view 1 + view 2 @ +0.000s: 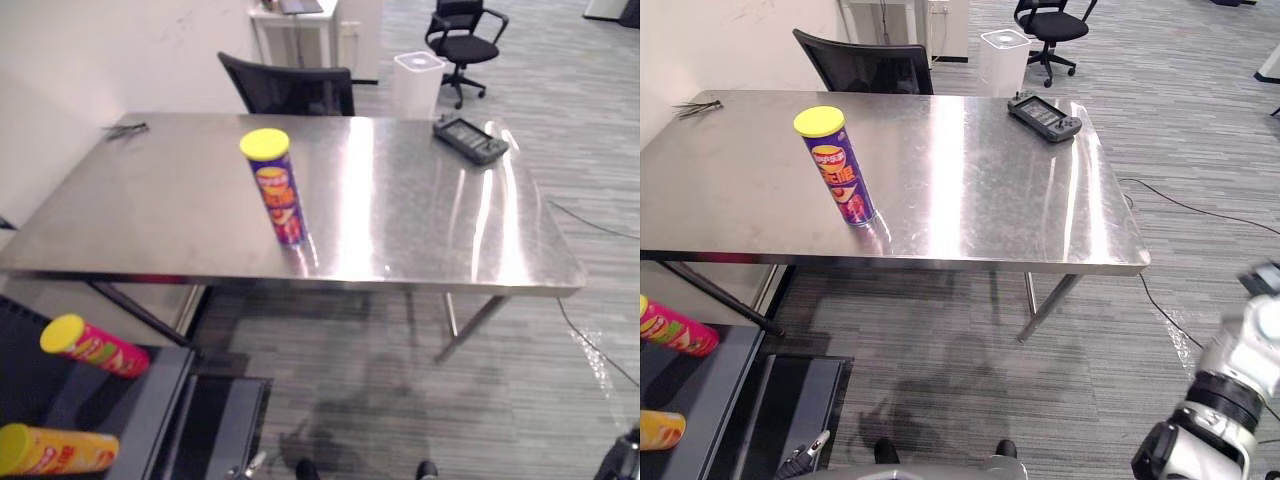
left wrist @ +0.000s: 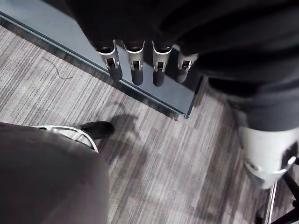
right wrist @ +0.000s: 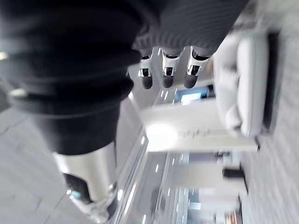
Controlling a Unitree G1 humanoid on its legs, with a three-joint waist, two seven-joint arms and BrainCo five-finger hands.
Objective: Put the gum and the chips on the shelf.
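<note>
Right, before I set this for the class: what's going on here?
Nothing is being handled yet. The robot's left hand and right hand both hang open and empty. A purple chips can with a yellow lid stands upright on the steel table, untouched. On the dark shelf at the robot's lower left, a pink chips can and a yellow chips can stand upright. A black handheld controller sits near the table's far right corner.

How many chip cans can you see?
3. A purple can stands upright on the steel table; a pink can and an orange can stand on the dark shelf at lower left. More may be hidden there.
</note>
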